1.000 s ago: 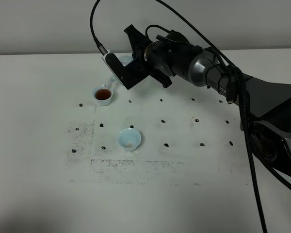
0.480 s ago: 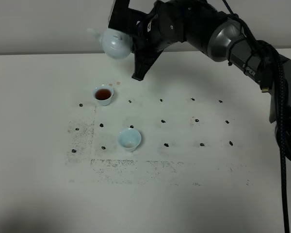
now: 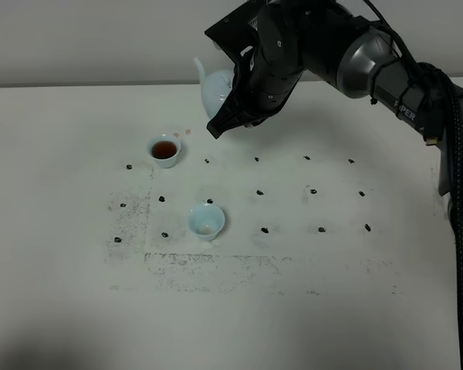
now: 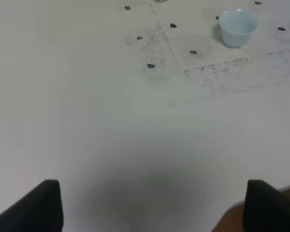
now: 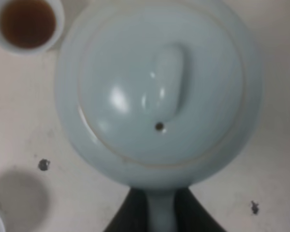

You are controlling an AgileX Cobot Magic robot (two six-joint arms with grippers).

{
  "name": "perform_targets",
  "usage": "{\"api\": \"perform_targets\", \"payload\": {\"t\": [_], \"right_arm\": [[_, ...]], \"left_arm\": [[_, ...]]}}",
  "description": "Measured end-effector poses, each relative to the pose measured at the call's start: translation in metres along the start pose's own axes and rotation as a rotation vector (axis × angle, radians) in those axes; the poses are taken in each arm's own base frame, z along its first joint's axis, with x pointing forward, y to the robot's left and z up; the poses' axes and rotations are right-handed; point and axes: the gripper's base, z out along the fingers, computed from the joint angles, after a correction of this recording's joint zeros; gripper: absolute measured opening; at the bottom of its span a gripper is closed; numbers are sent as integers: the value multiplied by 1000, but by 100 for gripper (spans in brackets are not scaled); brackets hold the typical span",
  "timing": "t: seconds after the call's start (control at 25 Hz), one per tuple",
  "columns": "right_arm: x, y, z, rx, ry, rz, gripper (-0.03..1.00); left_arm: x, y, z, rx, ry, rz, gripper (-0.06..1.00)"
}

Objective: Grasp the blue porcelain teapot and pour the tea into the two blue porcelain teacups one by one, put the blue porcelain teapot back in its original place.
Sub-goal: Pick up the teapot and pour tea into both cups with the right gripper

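Nearest, the left claw hangs over bare white bench, its two dark fingertips wide apart with nothing between them. Farther in, among small dark specks scattered on the bench, the near teacup stands upright, pale inside. Beyond it and a little to the left sits the far teacup, holding dark brown tea. Farthest, the blue porcelain teapot hangs in the air above the bench, to the right of and behind the far teacup, roughly upright, its lid on and its spout pointing up and left; the right claw is clamped on its handle
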Motion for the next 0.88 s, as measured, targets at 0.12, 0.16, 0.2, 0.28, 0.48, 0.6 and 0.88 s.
{"api": "perform_targets", "payload": {"t": [0.12, 0.16, 0.2, 0.28, 0.48, 0.6, 0.88], "right_arm": [[9, 5, 17, -22, -19, 19, 4], [12, 7, 22, -32, -24, 28, 4], [14, 8, 26, -42, -39, 40, 4], [16, 11, 33, -59, -69, 65, 4], [24, 15, 48, -70, -104, 92, 4], [31, 17, 57, -70, -100, 96, 4], [40, 20, 80, -85, -73, 115, 4]], "left_arm": [[0, 0, 0, 0, 0, 0, 72], [0, 0, 0, 0, 0, 0, 72], [0, 0, 0, 0, 0, 0, 72], [0, 0, 0, 0, 0, 0, 72], [0, 0, 0, 0, 0, 0, 72], [0, 0, 0, 0, 0, 0, 72], [0, 0, 0, 0, 0, 0, 72]]}}
